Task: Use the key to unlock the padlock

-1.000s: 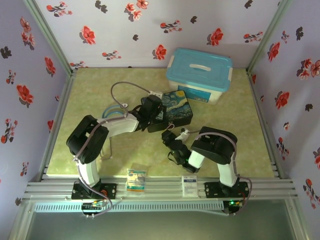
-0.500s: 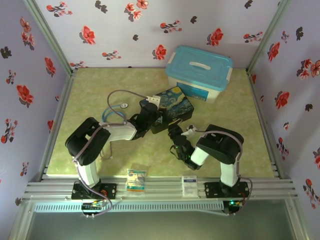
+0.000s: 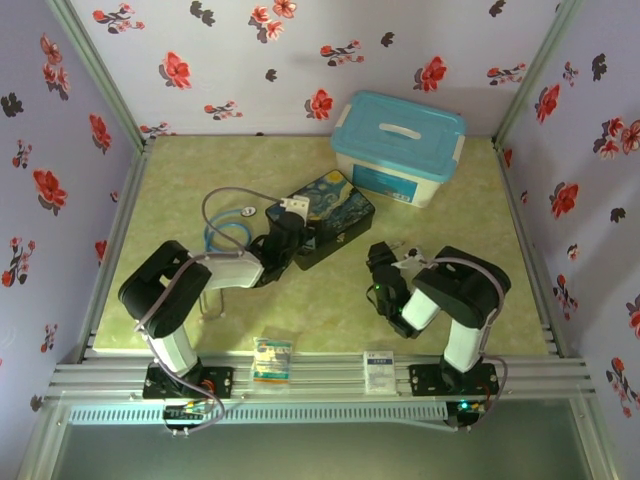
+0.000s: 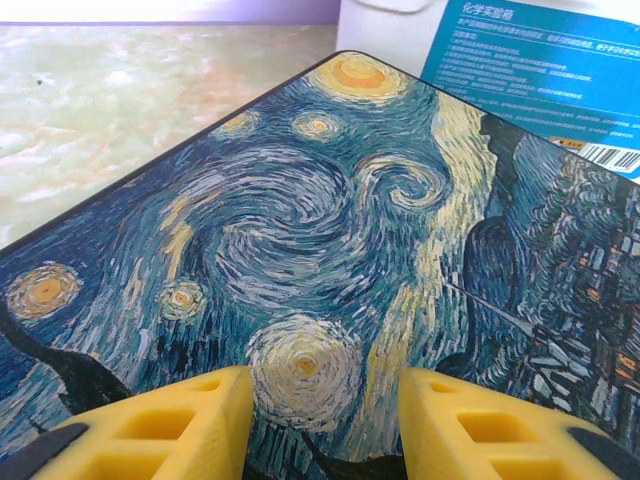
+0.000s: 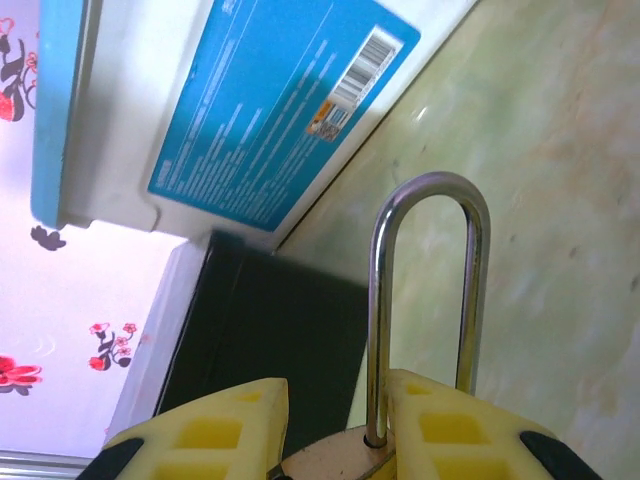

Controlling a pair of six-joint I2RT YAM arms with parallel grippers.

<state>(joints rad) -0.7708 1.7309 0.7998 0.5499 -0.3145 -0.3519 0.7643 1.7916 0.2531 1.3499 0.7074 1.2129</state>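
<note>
Step in hand: carrying the opened padlock away from the box. The right claw [image 5: 335,390] is closed on the padlock [image 5: 375,330], gripping the brass body with the shackle pointing away from the wrist. The right leg of the shackle passes behind a finger, outside the body, so the lock is judged open. In the top view this claw holds the lock above the tabletop [image 3: 200,170] at 4 o'clock from the box [image 4: 300,220]. The left claw [image 4: 325,375] hangs over the box lid at its 8 o'clock edge, fingers moderately apart with the painted lid visible between them and no key seen in the gap. Where the key lies cannot be told. Next move, as judged: set the opened padlock down on the table with the right claw, then let go of it. Surroundings: the bin [image 3: 400,140] stands at 1 o'clock from the box, just beside it. The stethoscope [image 3: 222,228] lies at 9 o'clock from the left claw, and its tubing may snag that arm. The box lies between the two claws' approach lines.
</note>
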